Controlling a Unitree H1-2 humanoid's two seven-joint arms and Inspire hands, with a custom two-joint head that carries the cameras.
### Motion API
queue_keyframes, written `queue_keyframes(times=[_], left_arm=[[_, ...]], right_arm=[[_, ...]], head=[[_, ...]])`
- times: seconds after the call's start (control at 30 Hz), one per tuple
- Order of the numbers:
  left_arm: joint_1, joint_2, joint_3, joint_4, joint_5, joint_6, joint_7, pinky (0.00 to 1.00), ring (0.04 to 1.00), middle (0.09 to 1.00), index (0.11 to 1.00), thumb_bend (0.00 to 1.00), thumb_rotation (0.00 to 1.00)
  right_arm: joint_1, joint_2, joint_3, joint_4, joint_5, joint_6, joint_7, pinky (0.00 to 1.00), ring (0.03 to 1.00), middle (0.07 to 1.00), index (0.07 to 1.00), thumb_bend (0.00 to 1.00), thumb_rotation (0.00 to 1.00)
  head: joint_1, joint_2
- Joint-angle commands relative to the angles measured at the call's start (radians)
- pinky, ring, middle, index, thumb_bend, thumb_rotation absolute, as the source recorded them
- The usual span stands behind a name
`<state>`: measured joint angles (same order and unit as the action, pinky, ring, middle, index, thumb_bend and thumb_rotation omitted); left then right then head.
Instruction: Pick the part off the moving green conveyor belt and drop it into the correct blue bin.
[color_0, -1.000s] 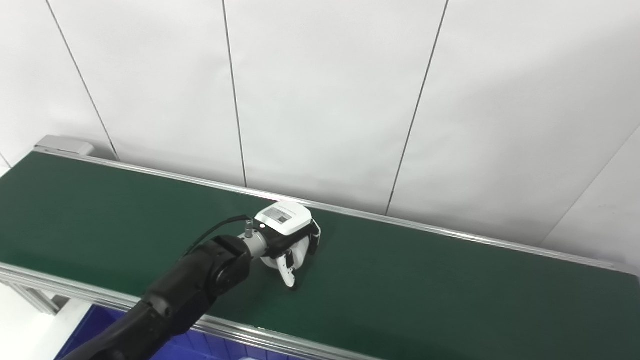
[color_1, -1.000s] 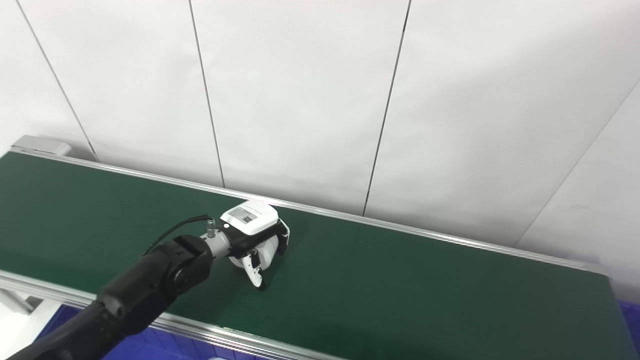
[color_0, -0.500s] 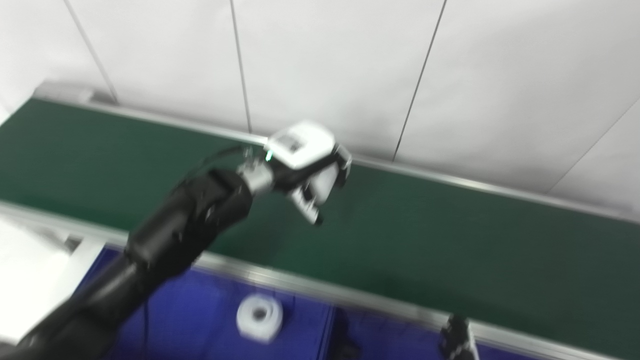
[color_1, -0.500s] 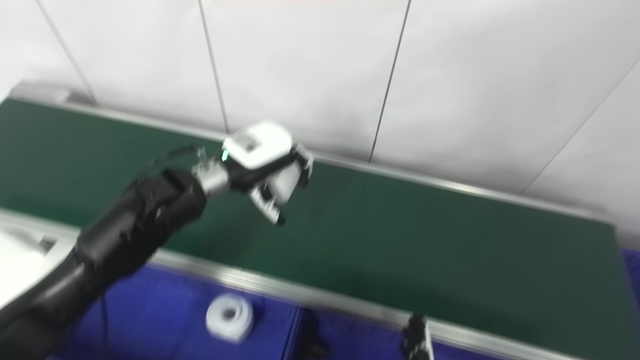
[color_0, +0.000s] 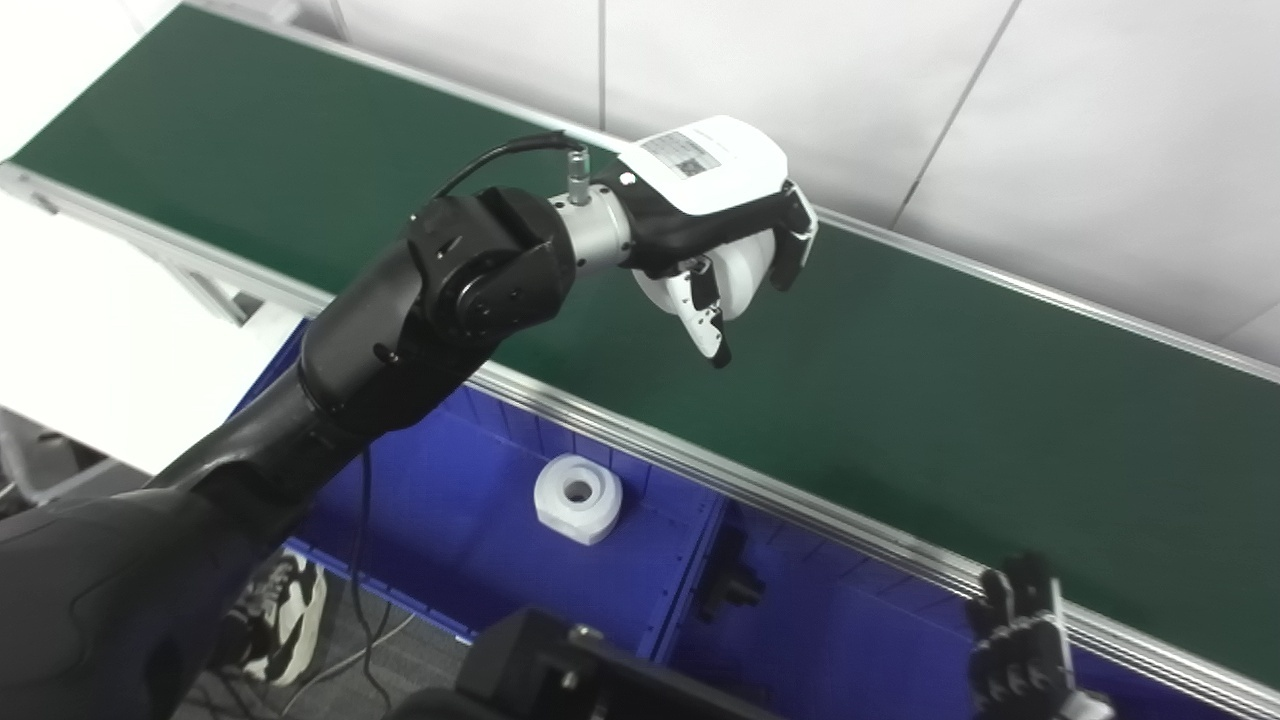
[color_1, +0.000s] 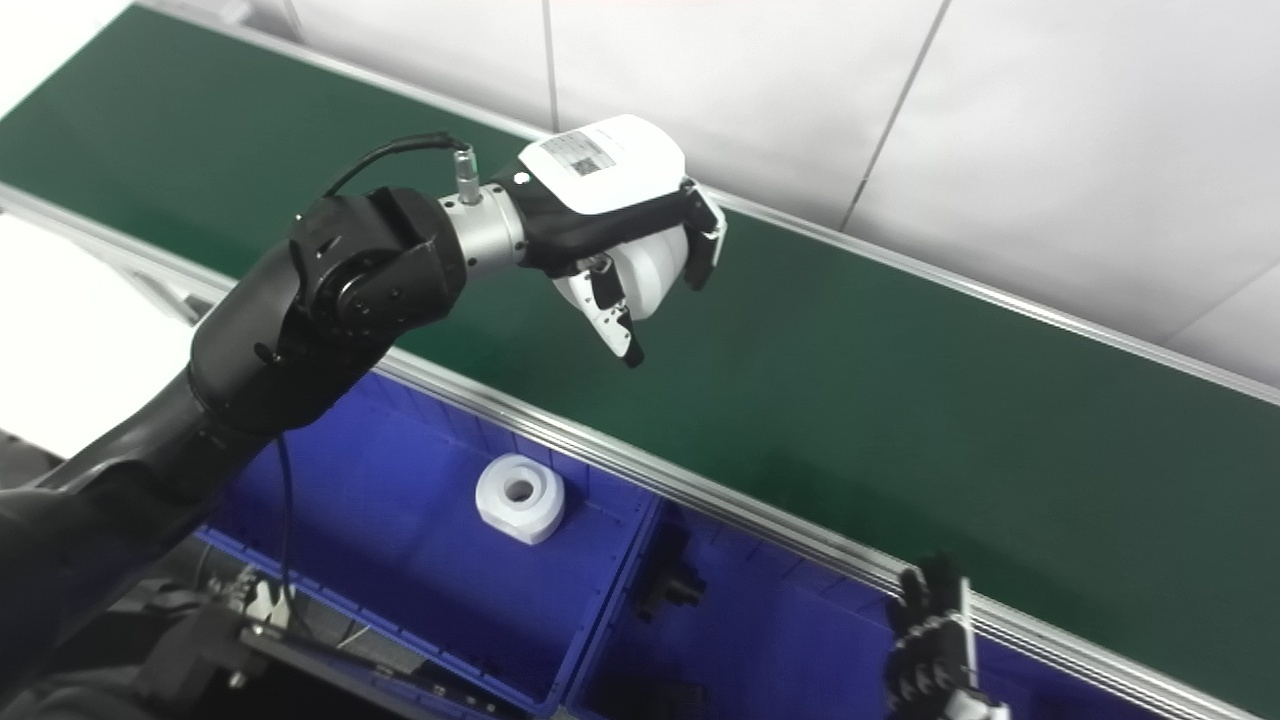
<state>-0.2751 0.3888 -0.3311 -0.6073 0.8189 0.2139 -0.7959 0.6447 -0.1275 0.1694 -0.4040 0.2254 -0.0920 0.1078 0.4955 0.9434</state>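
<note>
The green conveyor belt (color_0: 900, 400) runs beneath and beyond the left hand (color_0: 715, 235), which hangs raised over it with fingers curled round a white part (color_0: 745, 280). Below the left hand, on the near side of the belt, sit the blue bins (color_0: 480, 500); one holds a white ring-shaped part (color_0: 578, 498), the next a small black part (color_0: 735, 585). The right hand (color_0: 1020, 650) shows low, just before the belt's rail; it is open, its fingers extended.

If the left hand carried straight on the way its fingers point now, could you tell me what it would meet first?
Probably the green belt: the left hand, shut on a white part, has its fingers angled down over it. Depth is unclear.
</note>
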Motion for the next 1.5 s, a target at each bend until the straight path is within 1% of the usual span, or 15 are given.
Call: queue_keyframes(times=[0.0,0.07,0.13,0.37,0.5,0.63,0.73,0.87,1.07,1.13,1.17,1.2,1.23,1.27,1.47], left_arm=[[0.038,-0.016,-0.004,-0.055,0.034,0.038,-0.024,0.30,0.387,0.487,0.516,0.50,0.00],[0.092,-0.027,-0.005,-0.075,0.051,0.045,-0.030,0.35,0.418,0.497,0.499,0.50,0.00],[0.147,-0.031,0.000,-0.094,0.064,0.046,-0.030,0.34,0.422,0.498,0.496,0.50,0.00],[0.355,-0.002,0.040,-0.142,0.076,0.015,-0.007,0.38,0.418,0.520,0.475,0.50,0.00],[0.468,0.014,0.040,-0.113,0.114,-0.017,0.017,0.38,0.417,0.517,0.485,0.50,0.00],[0.538,0.020,0.023,-0.010,0.132,-0.084,0.103,0.38,0.428,0.515,0.482,0.50,0.00],[0.558,0.020,0.005,0.116,0.162,-0.121,0.170,0.38,0.414,0.523,0.490,0.50,0.00],[0.549,0.030,0.011,0.229,0.163,-0.144,0.246,0.37,0.414,0.523,0.490,0.50,0.00],[0.534,0.034,-0.014,0.238,0.220,-0.126,0.215,0.38,0.419,0.533,0.495,0.50,0.00],[0.532,0.036,-0.024,0.239,0.248,-0.128,0.219,0.41,0.486,0.511,0.488,0.52,0.00],[0.531,0.037,-0.029,0.239,0.260,-0.127,0.218,0.48,0.562,0.590,0.563,0.70,0.12],[0.528,0.040,-0.035,0.235,0.282,-0.122,0.202,0.51,0.610,0.640,0.610,0.81,0.20],[0.527,0.041,-0.038,0.232,0.297,-0.118,0.190,0.58,0.685,0.709,0.678,0.85,0.33],[0.526,0.042,-0.040,0.227,0.311,-0.116,0.176,0.60,0.713,0.742,0.717,0.86,0.41],[0.535,0.034,-0.032,0.175,0.356,-0.107,0.100,0.63,0.716,0.749,0.731,0.86,0.47]], right_arm=[[0.007,-0.011,-0.011,-0.043,0.023,0.013,0.016,1.00,1.000,1.000,1.000,0.77,1.00],[0.006,-0.016,-0.015,-0.034,0.033,0.009,0.024,1.00,1.000,1.000,1.000,0.76,0.99],[0.006,-0.016,-0.017,-0.018,0.032,-0.002,0.031,1.00,1.000,1.000,1.000,0.75,0.99],[0.017,0.004,-0.001,0.014,0.002,-0.020,0.038,1.00,0.983,1.000,1.000,0.78,0.98],[0.025,0.033,0.007,0.047,-0.012,-0.062,0.039,1.00,0.971,0.998,1.000,0.79,0.94],[0.028,0.064,0.016,0.073,-0.033,-0.097,0.036,0.98,0.957,0.988,1.000,0.79,0.92],[0.027,0.081,0.019,0.077,-0.044,-0.099,0.032,0.90,0.937,0.978,1.000,0.79,0.90],[0.022,0.095,0.019,0.100,-0.031,-0.126,0.042,0.88,0.929,0.972,1.000,0.77,0.89],[0.018,0.093,0.018,0.091,-0.033,-0.114,0.042,0.89,0.929,0.974,1.000,0.77,0.88],[0.016,0.089,0.016,0.092,-0.030,-0.114,0.044,0.90,0.932,0.976,1.000,0.77,0.88],[0.015,0.088,0.015,0.093,-0.029,-0.115,0.045,0.90,0.932,0.976,1.000,0.76,0.88],[0.016,0.089,0.014,0.094,-0.029,-0.116,0.043,0.90,0.932,0.976,1.000,0.76,0.87],[0.016,0.090,0.012,0.094,-0.030,-0.117,0.042,0.90,0.931,0.974,1.000,0.75,0.87],[0.015,0.089,0.012,0.094,-0.028,-0.115,0.042,0.90,0.932,0.974,1.000,0.75,0.87],[0.009,0.090,0.007,0.110,-0.032,-0.134,0.045,0.89,0.928,0.974,1.000,0.76,0.87]], head=[[0.009,-0.009],[0.006,-0.020],[-0.011,-0.032],[-0.082,-0.061],[-0.129,-0.070],[-0.176,-0.080],[-0.180,-0.083],[-0.185,-0.089],[-0.200,-0.094],[-0.201,-0.096],[-0.201,-0.096],[-0.200,-0.099],[-0.200,-0.100],[-0.199,-0.101],[-0.196,-0.098]])
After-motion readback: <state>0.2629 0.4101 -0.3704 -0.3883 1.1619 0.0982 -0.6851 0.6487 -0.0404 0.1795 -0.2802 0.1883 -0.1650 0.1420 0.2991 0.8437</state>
